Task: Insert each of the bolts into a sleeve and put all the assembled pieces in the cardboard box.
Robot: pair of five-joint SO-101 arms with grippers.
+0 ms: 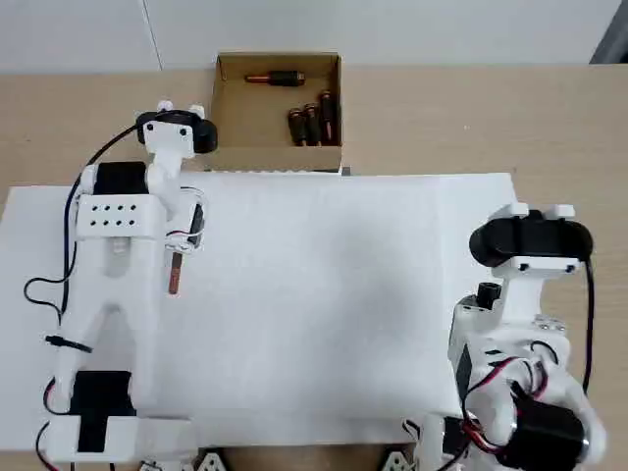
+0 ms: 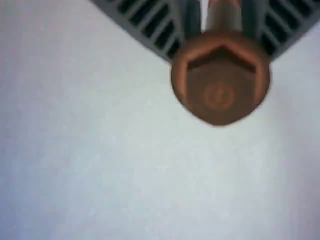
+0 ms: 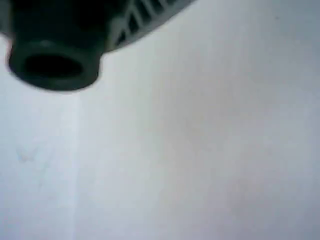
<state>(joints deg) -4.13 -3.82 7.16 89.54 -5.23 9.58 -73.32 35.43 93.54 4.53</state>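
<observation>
Left gripper [image 1: 177,247] is shut tight on a bolt [image 1: 175,275]. The bolt is copper brown. In the high view it sticks out of the gripper over the left side of a white sheet [image 1: 324,294]. In the left wrist view the bolt's six-sided head faces the camera. Its stem sits between the two grey ribbed fingers [image 2: 145,25]. I cannot tell if the bolt touches the sheet.

Right gripper [image 3: 75,25] holds a black sleeve [image 3: 50,62]. The sleeve's round hole is open and dark, and it points out over the white sheet. In the high view this arm is at the right side of the sheet, close to the near edge.

The bolt and the sleeve are well apart. The bolt is on the left of the sheet and the sleeve is on the right, with bare white sheet between them.

A box [image 1: 275,159] sits on the table [image 1: 471,118], just past the far edge of the sheet. It is close to the left arm and far from the right arm. One done piece [image 1: 275,77] lies on its side by the far wall of the box. Three more pieces [image 1: 314,125] lie side by side in the right part of the box, touching each other.
</observation>
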